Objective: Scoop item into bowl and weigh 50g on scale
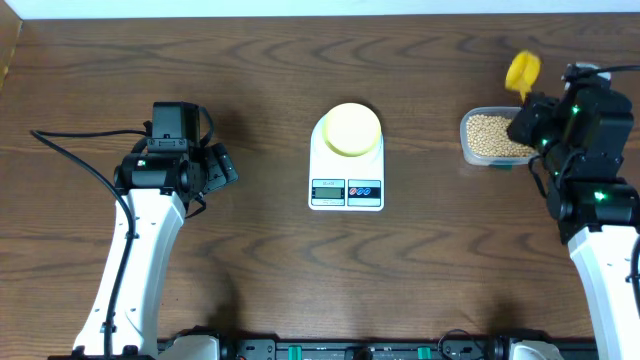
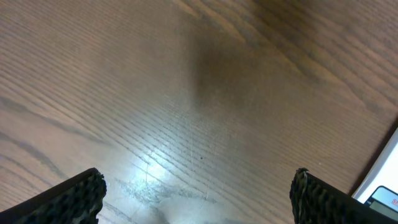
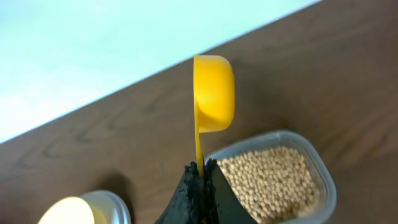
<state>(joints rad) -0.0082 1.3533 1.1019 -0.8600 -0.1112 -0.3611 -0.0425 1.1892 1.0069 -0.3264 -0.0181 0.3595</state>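
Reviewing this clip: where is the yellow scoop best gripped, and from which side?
Grip the scoop by the far end of its thin handle, coming from the side opposite the cup, jaws closing across the handle's thin section. That likely leaves the cup free to dip into the beans. The right gripper holds it just so, shut on the handle.
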